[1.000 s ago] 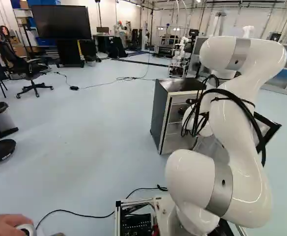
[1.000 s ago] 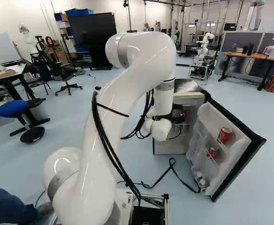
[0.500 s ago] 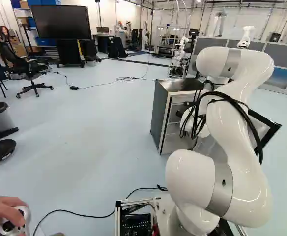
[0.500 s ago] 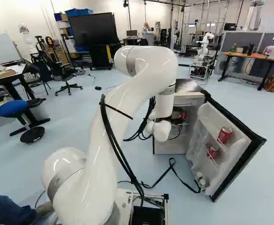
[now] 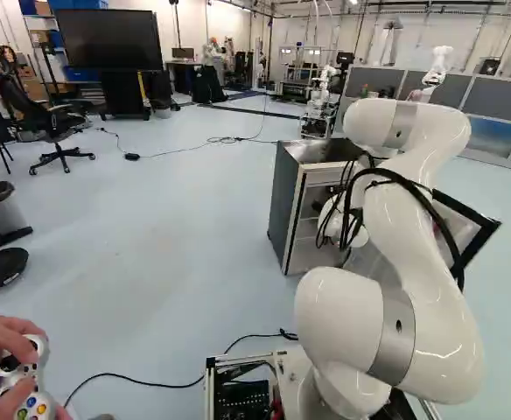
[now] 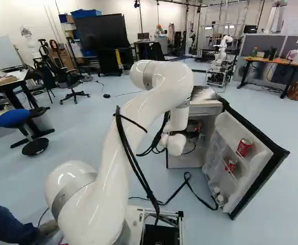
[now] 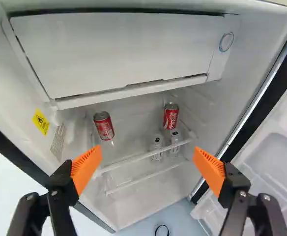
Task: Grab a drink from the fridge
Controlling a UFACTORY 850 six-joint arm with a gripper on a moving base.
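In the right base view, my gripper [image 6: 194, 133] is at the mouth of the open fridge [image 6: 205, 110], partly hidden by the wrist. The wrist view shows the gripper [image 7: 147, 154] open, nothing between its orange pads. Ahead of it, inside the fridge, two red cans stand on a clear shelf: one can [image 7: 103, 126] on the side away from the door, another can [image 7: 171, 116] nearer the door side. Below that level are two silver-white cans [image 7: 157, 147]. The door shelves hold a red can [image 6: 244, 147] and a lower red can [image 6: 231, 166].
The fridge door [image 6: 261, 166] stands wide open on the hinge side. Above the cans, a white freezer compartment [image 7: 119, 51] spans the interior. A black strap [image 6: 174, 195] lies on the floor before the fridge. Another robot [image 6: 221, 56] stands farther back.
My arm has leaned forward and its upper bend has dropped, bringing the wrist slightly toward the fridge. The base and door have not moved.
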